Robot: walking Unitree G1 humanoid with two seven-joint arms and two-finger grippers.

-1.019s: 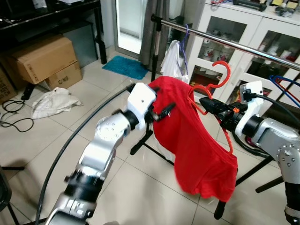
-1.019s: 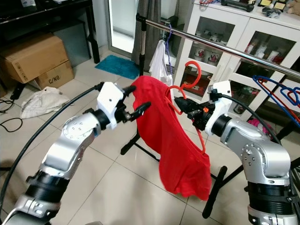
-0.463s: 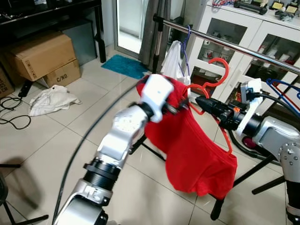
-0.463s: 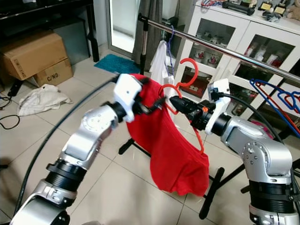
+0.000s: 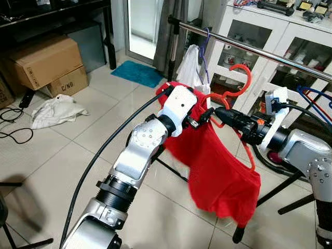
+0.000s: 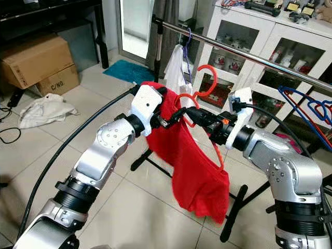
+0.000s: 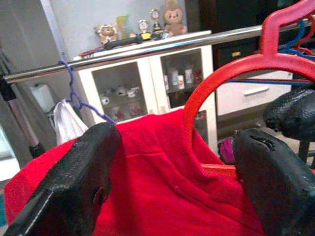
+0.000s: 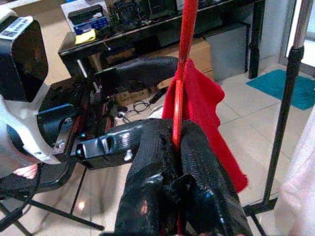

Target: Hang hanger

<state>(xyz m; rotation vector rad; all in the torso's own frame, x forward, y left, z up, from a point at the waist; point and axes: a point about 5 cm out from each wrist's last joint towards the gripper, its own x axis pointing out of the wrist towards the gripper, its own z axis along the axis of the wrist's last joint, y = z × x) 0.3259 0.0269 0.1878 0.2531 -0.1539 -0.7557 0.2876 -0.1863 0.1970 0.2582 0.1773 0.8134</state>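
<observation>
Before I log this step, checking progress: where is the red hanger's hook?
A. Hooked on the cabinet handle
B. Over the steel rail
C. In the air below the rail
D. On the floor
C: the red hanger hangs short of the steel rail, clamped by the right gripper.

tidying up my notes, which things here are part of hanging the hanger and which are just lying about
In the job:
red hanger
red garment on it
rail
right pincer, shut on the hanger
left pincer, open at the garment

Lying about:
cardboard boxes
white cloth on floor
teal mat
blue hangers
</observation>
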